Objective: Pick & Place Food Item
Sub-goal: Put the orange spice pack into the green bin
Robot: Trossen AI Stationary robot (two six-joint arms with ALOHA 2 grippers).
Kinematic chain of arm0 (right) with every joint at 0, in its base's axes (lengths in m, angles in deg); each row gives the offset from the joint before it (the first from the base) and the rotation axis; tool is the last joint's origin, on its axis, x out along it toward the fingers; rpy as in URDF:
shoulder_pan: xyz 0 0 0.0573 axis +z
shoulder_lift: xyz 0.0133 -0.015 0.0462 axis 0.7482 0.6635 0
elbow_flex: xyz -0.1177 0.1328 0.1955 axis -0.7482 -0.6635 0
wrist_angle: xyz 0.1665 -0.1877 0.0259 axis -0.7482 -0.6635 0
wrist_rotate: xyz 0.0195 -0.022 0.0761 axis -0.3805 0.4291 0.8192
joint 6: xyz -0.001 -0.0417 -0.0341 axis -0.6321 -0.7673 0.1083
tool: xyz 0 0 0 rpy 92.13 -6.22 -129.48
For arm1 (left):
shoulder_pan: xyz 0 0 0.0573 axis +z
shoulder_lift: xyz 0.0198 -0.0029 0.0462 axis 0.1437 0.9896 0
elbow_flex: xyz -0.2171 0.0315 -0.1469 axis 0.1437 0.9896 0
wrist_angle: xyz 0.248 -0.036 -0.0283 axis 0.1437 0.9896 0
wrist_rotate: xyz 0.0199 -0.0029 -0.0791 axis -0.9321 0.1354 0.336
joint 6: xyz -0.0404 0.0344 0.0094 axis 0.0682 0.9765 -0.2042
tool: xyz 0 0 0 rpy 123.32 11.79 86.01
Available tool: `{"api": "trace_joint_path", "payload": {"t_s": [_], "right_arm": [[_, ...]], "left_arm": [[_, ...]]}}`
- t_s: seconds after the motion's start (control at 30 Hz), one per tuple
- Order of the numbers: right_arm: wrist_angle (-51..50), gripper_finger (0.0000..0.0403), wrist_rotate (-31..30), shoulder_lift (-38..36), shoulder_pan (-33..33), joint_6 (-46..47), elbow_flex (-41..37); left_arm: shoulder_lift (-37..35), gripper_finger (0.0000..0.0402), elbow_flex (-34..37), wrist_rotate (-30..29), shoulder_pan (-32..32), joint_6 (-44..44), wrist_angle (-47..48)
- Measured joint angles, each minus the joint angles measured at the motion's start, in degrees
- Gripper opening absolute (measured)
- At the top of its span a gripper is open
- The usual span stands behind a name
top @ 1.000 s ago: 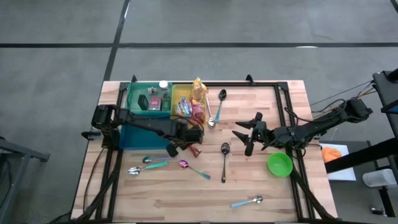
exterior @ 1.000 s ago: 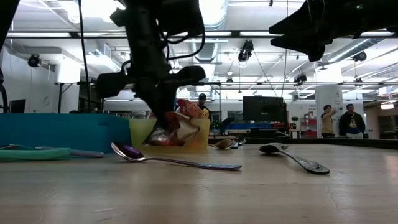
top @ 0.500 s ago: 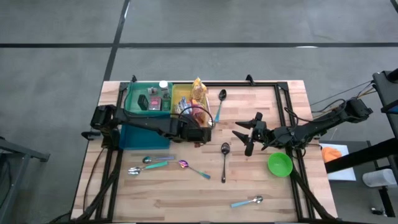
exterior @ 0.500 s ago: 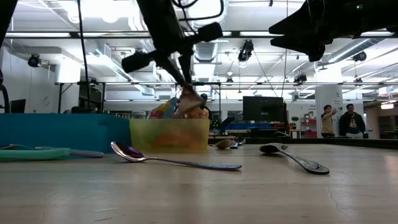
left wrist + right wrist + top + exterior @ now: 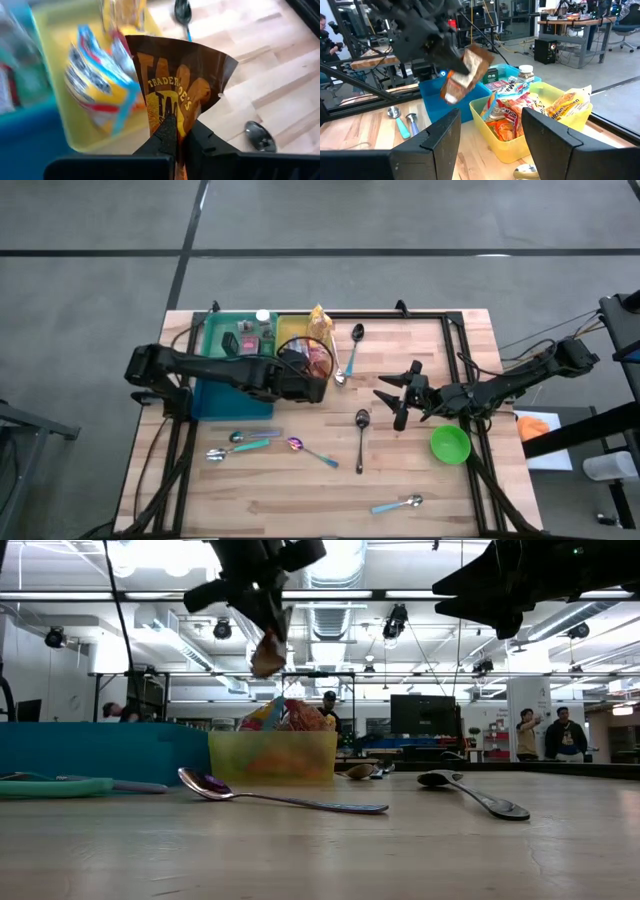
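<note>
Left gripper (image 5: 172,135): pinched on the brown snack bag (image 5: 177,82), hanging above the yellow bin (image 5: 300,332) at upper centre of the high view.
Right gripper (image 5: 392,402): fingers spread, holding nothing, hovering right of centre.
Hidden: in the high view, the arm covers the bag.
Surface: wooden table (image 5: 430,470), scattered spoons, green bowl (image 5: 450,444).
Room: people stand far off, right in the low view.
</note>
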State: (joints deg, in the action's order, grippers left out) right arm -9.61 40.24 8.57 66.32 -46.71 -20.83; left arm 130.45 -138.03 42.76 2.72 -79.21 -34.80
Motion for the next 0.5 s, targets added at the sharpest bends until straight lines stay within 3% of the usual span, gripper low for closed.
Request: {"api": "trace_joint_path", "payload": {"t_s": [0.27, 0.37, 0.5], "right_arm": [[0.0, 0.0206, 0.0, 0.0, 0.0, 0.0, 0.0], [0.0, 0.0206, -0.01, 0.0, 0.0, 0.01, 0.0], [-0.01, 0.0206, -0.01, 0.0, -0.01, 0.01, 0.0]], "left_arm": [[-3.67, 0.0009, 0.0, -11.32, 0.0, 2.54, 8.78], [-3.81, 0.0009, 0.01, -14.64, 0.0, -1.1, 13.49], [-3.61, 0.0009, 1.65, -23.23, 0.0, -7.91, 17.92]]}}
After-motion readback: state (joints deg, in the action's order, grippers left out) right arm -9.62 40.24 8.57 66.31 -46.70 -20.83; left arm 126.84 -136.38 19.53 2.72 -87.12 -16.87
